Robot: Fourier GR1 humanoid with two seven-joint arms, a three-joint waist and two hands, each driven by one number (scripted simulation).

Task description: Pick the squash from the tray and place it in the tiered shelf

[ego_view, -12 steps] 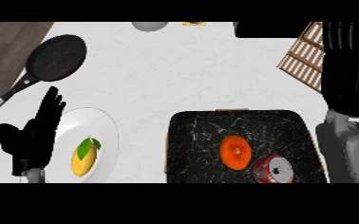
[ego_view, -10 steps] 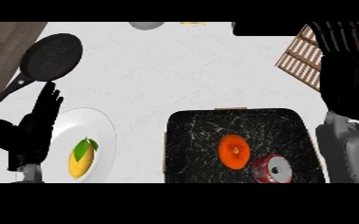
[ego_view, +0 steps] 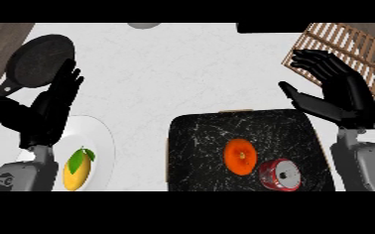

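Round orange squash (ego_view: 239,155) lies on the black speckled tray (ego_view: 205,139).

1. Tray (ego_view: 198,144): black, marbled with white veins.
2. Tiered shelf (ego_view: 338,42): slatted wood.
3. Pan (ego_view: 40,59): matt, dark, faintly grainy.
4. Plate (ego_view: 102,144): smooth white.
5. Squash (ego_view: 240,155): smooth orange skin.

Plenty of bare counter (ego_view: 183,69) in the middle, between the frying pan (ego_view: 40,59) on the left and the slatted shelf (ego_view: 337,42) top right. On the tray (ego_view: 198,148), a red can (ego_view: 282,174) sits just beside the squash (ego_view: 240,155), crowding its right side.
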